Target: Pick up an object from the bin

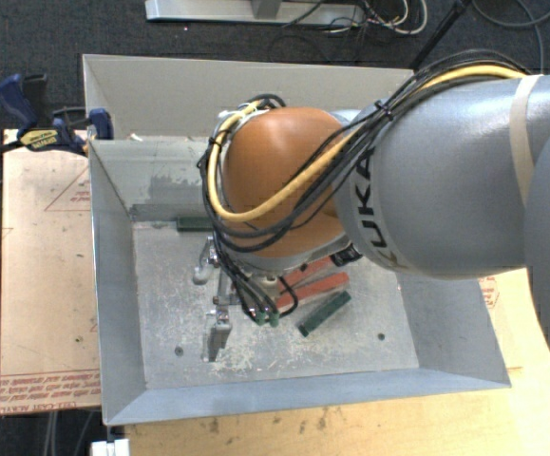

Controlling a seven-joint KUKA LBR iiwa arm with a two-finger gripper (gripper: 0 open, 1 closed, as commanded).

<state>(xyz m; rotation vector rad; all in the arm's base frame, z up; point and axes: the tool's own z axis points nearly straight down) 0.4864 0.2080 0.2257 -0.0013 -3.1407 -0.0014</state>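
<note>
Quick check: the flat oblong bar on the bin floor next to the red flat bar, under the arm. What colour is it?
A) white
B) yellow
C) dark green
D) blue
C: the flat oblong bar is dark green, lying slanted on the grey metal bin's floor next to the red flat bar.
</note>
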